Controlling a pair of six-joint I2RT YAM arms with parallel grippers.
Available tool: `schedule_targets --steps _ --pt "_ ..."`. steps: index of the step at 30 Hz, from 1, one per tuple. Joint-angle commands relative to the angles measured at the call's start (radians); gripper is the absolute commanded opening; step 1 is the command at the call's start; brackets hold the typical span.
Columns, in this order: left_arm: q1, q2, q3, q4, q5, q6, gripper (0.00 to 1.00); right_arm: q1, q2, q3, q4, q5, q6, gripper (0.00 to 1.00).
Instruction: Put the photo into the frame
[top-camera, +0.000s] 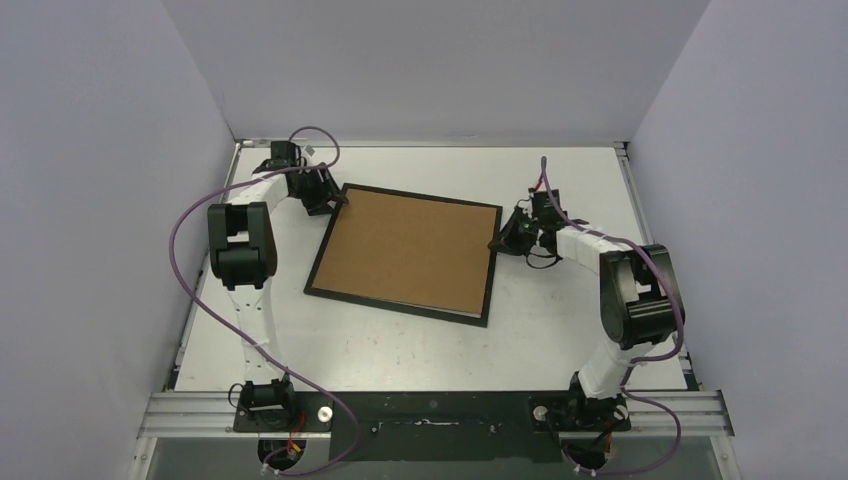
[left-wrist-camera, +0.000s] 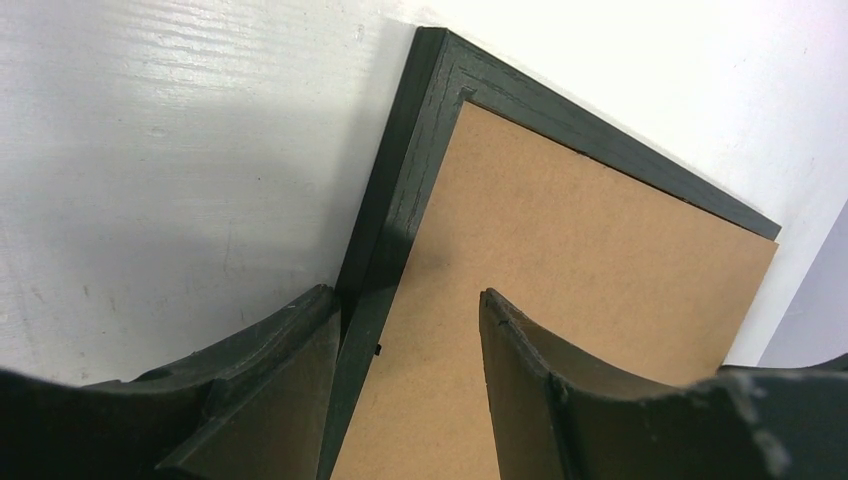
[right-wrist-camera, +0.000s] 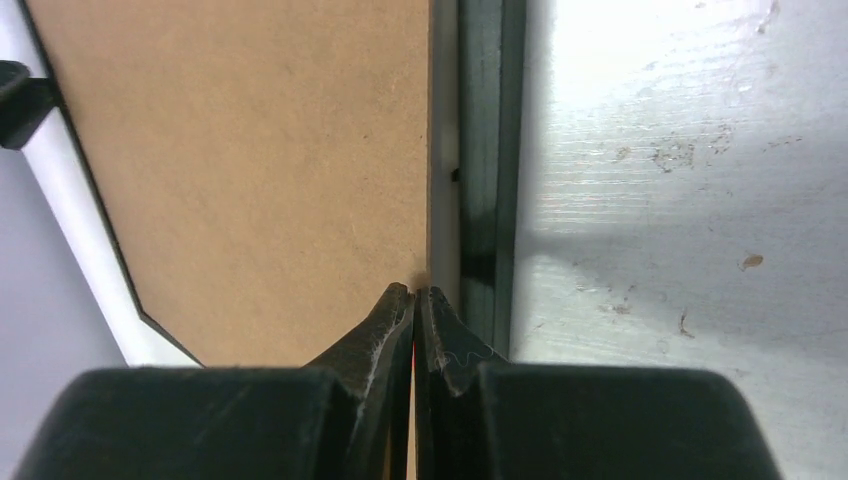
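- The frame lies flat and face down in the middle of the counter, skewed to its edges, with the brown backing filling it
- No photo anywhere in sight, and no loose print on the counter: it may sit under the backing, but nothing here shows it
- Left pincer is at the far-left corner, spread about halfway and straddling the rail, with one finger outside over the counter and the other over the backing
- It grips nothing that I can see, and whether it touches the rail I cannot tell
- Right pincer is on the opposite side, pressed together and empty, its tips down on the seam where the backing meets the right rail
- A pale strip shows along that seam in the right wrist view, with a small dark tab on the rail further along
- My read: this is work on the back of the frame, most likely seating the backing or going for the tabs, though prying it up can't be ruled out
- Next move calls for a short, controlled push or slide right along that seam, tips kept low
- The left pincer needs to brace its corner, because the frame looks light and free to skate on the smooth counter
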Motion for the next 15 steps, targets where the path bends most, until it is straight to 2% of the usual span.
schedule_targets --steps 1,9,15 --pt "-0.056 0.077 -0.026 -0.158 0.127 -0.04 0.5 0.052 -0.13 0.058 0.254 -0.168 0.081 0.0" --pt "-0.045 0.083 -0.012 -0.161 0.122 -0.037 0.5 0.04 -0.141 0.059 0.205 -0.129 0.066 0.05" --pt "-0.033 0.078 -0.015 -0.172 0.105 -0.025 0.53 0.017 -0.132 0.091 -0.147 0.139 -0.031 0.28"
